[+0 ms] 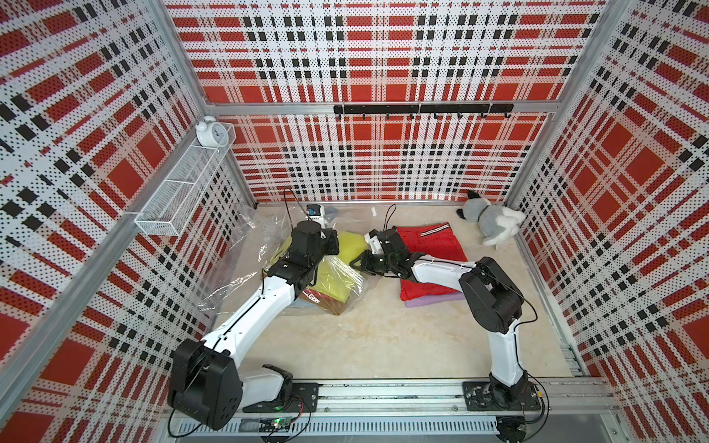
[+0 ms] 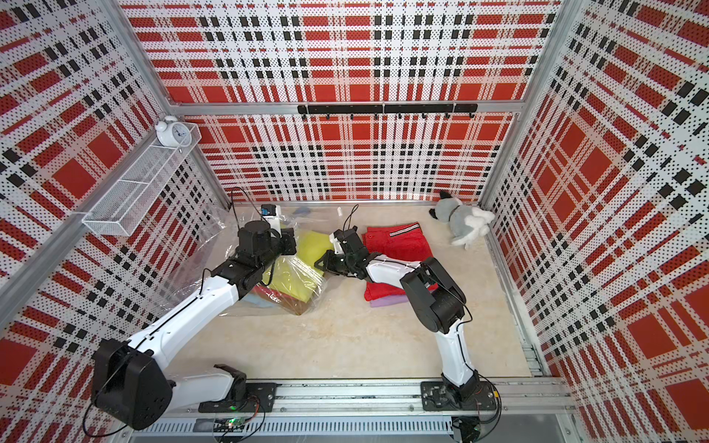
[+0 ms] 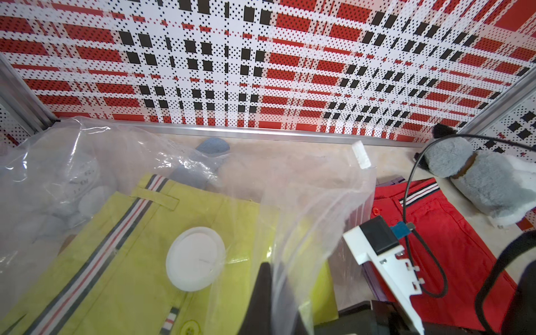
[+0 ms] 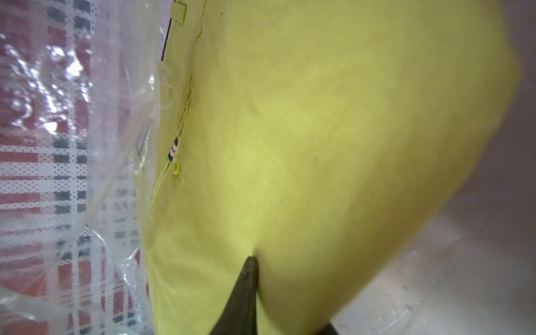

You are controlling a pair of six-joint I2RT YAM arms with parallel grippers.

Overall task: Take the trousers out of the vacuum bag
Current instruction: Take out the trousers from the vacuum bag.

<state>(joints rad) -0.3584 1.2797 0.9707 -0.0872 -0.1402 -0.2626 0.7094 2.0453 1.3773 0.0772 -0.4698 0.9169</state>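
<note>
The crinkly clear vacuum bag (image 1: 245,245) (image 2: 199,261) lies at the back left, its round white valve cap (image 3: 195,258) resting over yellow-green trousers (image 1: 337,276) (image 3: 130,261). My left gripper (image 1: 332,243) (image 3: 274,271) is shut on the bag's plastic film beside its mouth. At the mouth, my right gripper (image 1: 355,264) (image 4: 258,269) is shut on a fold of the yellow-green trousers (image 4: 319,130). Mustard brown (image 1: 333,307) and light blue (image 1: 303,303) trousers lie underneath, inside the bag. Red trousers (image 1: 433,245) (image 3: 452,232) are stacked on lilac ones (image 1: 429,301) outside, right of the bag.
A grey-white plush toy (image 1: 491,222) (image 3: 478,179) lies in the back right corner. On the left wall hangs a white mesh shelf (image 1: 184,188) with an alarm clock (image 1: 210,132). A black hook rail (image 1: 422,109) runs along the back wall. The arms' base rail (image 1: 383,395) borders the front.
</note>
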